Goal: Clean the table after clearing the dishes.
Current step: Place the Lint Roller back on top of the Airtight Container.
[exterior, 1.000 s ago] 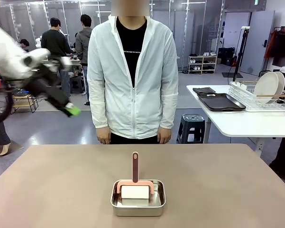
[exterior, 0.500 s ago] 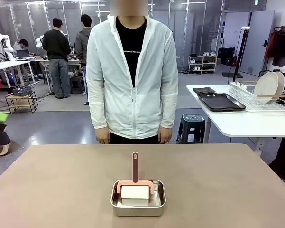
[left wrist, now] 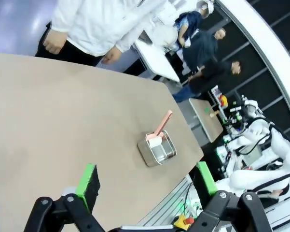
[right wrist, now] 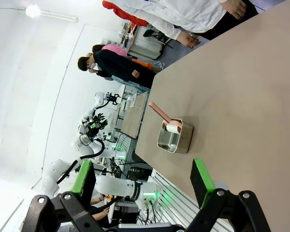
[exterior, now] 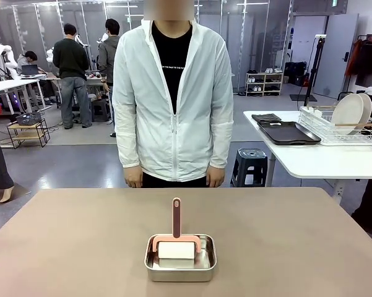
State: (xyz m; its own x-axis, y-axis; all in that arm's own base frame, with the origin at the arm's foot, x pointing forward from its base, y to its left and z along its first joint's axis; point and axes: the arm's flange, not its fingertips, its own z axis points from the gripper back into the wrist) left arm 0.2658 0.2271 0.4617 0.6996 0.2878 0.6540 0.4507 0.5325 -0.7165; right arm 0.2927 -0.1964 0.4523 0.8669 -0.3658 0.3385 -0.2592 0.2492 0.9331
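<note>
Brownish table (exterior: 80, 241) cleared of dishes, 1 steel pan (exterior: 180, 258) near the robot's edge, both arms raised and back.

Dishes now sit apart on the white side table (exterior: 322, 162): plates (exterior: 350, 112) in the wire rack (exterior: 334, 129), dark trays (exterior: 288, 132) beside it. In the pan rests a pink-handled wiper (exterior: 176, 238) with a white pad, its handle tilting up and away toward the person (exterior: 173, 99) standing at the far side, hands down. Pan lies on the centre line, so neither arm looks clearly nearer. Left gripper (left wrist: 147, 181) and right gripper (right wrist: 142, 182) both have jaws spread wide and empty, each looking down at the pan from well off. Likely next: reach for the handle, gripping across its long axis. Busy lab behind.
</note>
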